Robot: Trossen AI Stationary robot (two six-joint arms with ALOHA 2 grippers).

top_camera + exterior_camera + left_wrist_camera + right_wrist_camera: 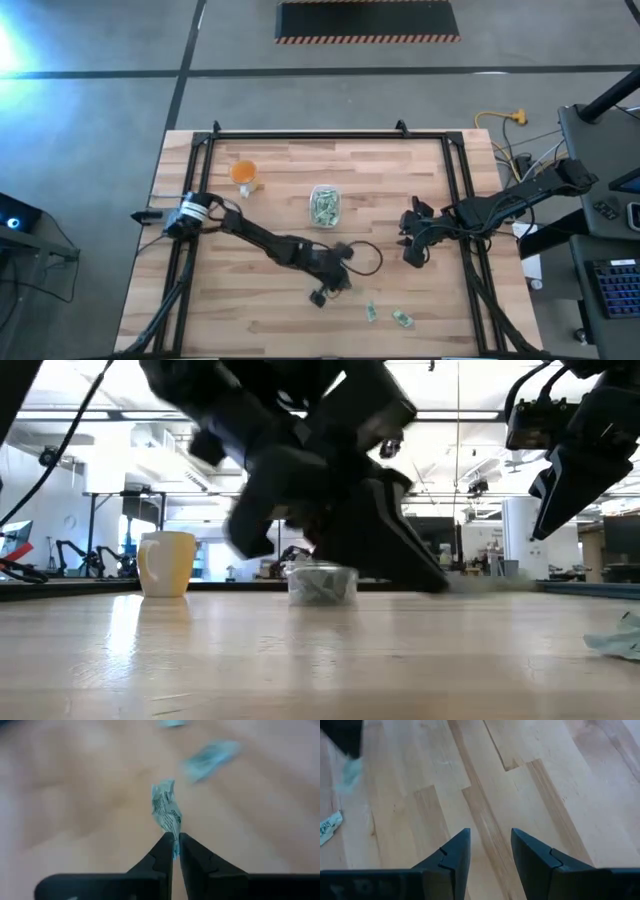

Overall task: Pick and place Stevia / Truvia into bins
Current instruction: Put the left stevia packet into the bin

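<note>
A small clear bin (324,206) with several pale green sachets in it stands mid-table; it also shows in the low view (322,582). My left gripper (320,297) is toward the near edge, shut on one crumpled green-and-white Stevia sachet (166,809). Two more sachets (370,313) (402,319) lie flat on the wood near the front edge, to the right of that gripper. My right gripper (412,250) hangs open over bare wood at the right (490,845). My left gripper pinches the sachet's near end (174,839) between its two fingertips. The rest of the sachet sticks out past the fingers, crumpled and twisted. The sachet looks lifted off the blurred tabletop behind it.
An orange cup (244,172) stands at the far left of the bin. A black frame rail (330,135) runs around the tabletop. One sachet (330,827) lies at the edge of the right wrist view. Bare wood stretches between bin and right gripper.
</note>
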